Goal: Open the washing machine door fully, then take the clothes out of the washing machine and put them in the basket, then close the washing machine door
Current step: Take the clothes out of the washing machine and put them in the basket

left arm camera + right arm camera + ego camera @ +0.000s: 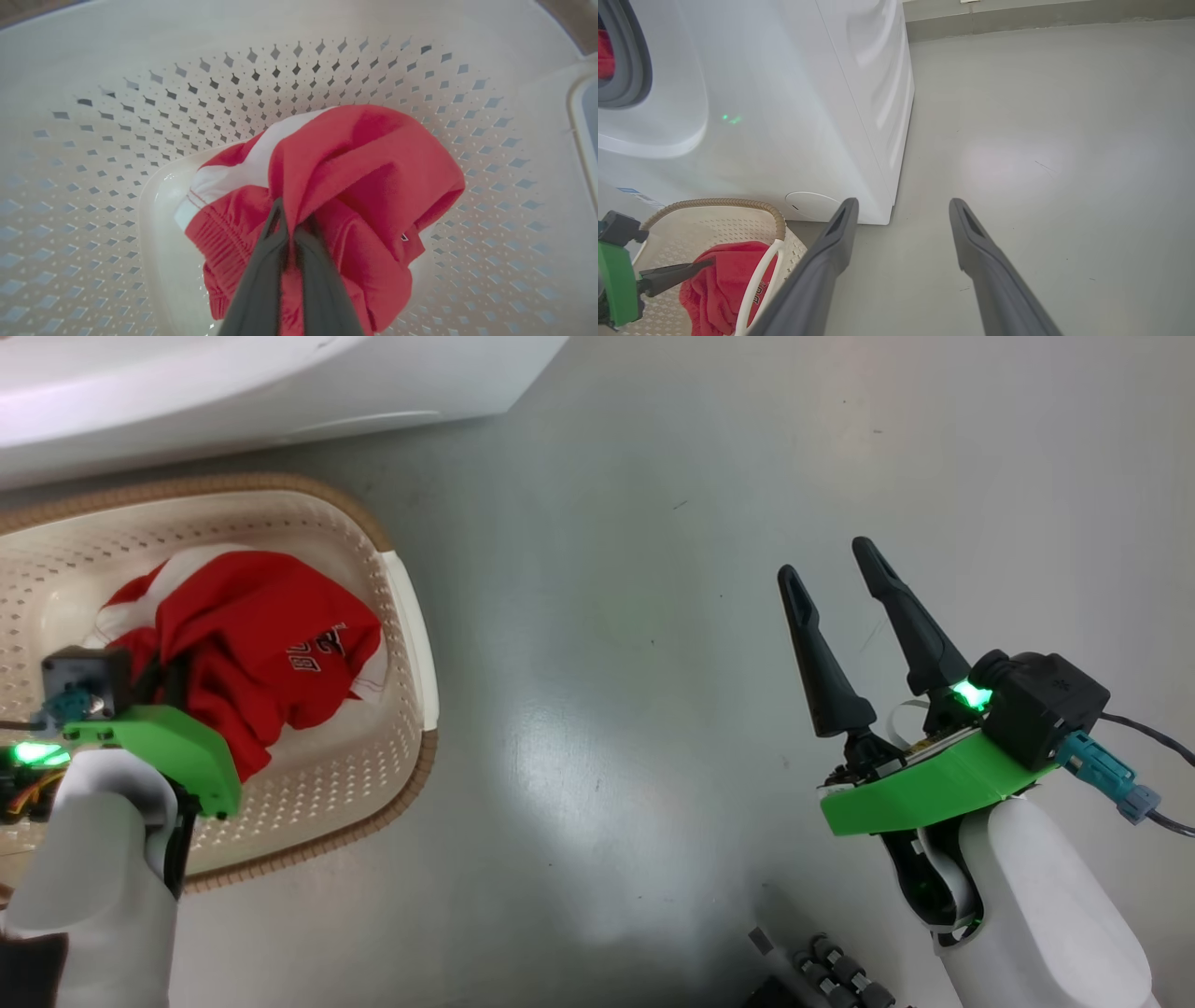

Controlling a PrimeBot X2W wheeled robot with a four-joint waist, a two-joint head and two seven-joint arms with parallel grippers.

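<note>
The clothes, a bright red garment with white trim and white printed letters, are inside the basket, bunched in a heap above its smooth bottom. The left gripper reaches down into the basket, and its two dark fingers are pressed together on a fold of the red fabric, so it is pinching the garment near the top of the heap. In the left wrist view an elastic waistband and a white band of the garment are visible beside the fingers.

The basket stands on the grey floor, just in front of the washing machine and close to its lower front panel. At the edge of the right wrist view the grey rubber ring of the machine is visible, and a little more red cloth shows inside it.

The right gripper hovers over bare floor, well apart from the basket. Its fingers are spread wide and hold nothing.
</note>
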